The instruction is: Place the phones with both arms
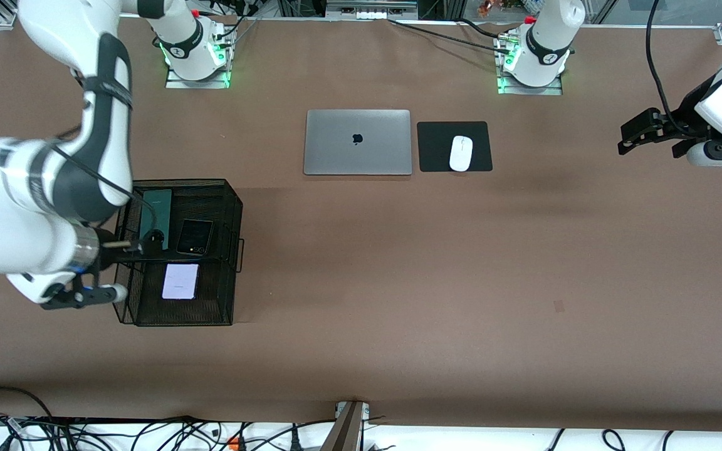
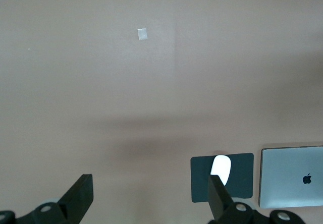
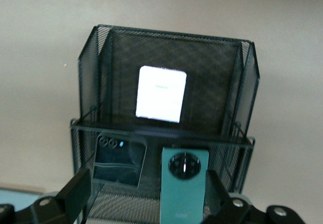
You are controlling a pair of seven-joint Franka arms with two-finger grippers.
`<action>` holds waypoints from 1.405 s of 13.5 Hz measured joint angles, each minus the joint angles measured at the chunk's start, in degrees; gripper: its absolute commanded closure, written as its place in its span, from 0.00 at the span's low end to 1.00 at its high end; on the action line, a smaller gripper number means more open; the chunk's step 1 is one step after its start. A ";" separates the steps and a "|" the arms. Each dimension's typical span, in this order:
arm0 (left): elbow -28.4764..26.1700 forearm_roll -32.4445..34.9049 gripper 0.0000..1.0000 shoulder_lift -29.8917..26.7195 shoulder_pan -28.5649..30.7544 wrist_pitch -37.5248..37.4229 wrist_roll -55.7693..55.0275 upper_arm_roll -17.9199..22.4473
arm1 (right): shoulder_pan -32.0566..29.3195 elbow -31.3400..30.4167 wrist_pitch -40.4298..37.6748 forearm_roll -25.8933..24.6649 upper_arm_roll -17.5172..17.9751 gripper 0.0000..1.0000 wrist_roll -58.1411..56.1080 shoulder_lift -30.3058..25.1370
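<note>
The right gripper (image 3: 144, 196) hangs with jaws spread over the mesh basket (image 1: 229, 207), the dark-green phone (image 3: 184, 191) between them, the black phone (image 3: 120, 158) beside, the lilac phone (image 3: 160, 94) in the next compartment. Descend squarely and close on the green phone's long edges. The left gripper (image 2: 151, 199), spread, waits over bare table.

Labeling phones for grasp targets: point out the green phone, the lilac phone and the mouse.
green phone (image 3: 183, 193), right wrist view, its back below the camera ring
lilac phone (image 1: 180, 281), front view, middle
mouse (image 1: 460, 153), front view, top
</note>
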 measured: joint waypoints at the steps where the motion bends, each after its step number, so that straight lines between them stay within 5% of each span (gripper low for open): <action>1: 0.00 0.00 0.00 0.00 0.00 0.00 0.00 0.00 | 0.00 0.03 -0.49 0.00 -0.16 0.00 0.24 -0.99; 7: 0.00 0.02 0.00 0.00 0.00 0.00 0.00 0.00 | 0.03 0.72 -2.82 0.00 0.13 0.00 8.46 -4.36; 9: 0.00 0.02 0.00 0.00 0.01 0.00 0.00 0.00 | -1.83 0.83 -2.83 -1.05 3.23 0.00 10.61 -5.70; 10: 0.00 0.02 0.00 0.00 0.01 0.00 0.00 0.00 | -4.62 1.00 -2.83 -3.68 7.46 0.00 11.08 -6.72; 14: 0.00 0.03 0.00 0.02 0.01 0.00 0.00 0.00 | -21.97 1.63 -2.68 -22.69 34.48 0.00 12.63 -11.96; 16: 0.00 0.03 0.00 0.02 0.02 0.00 0.00 0.00 | -29.00 0.97 -2.19 -26.60 45.24 0.00 16.14 -14.05; 19: 0.00 0.04 0.00 0.02 0.02 0.00 0.00 0.00 | -31.92 -9.23 6.14 -27.22 48.89 0.00 18.60 -20.30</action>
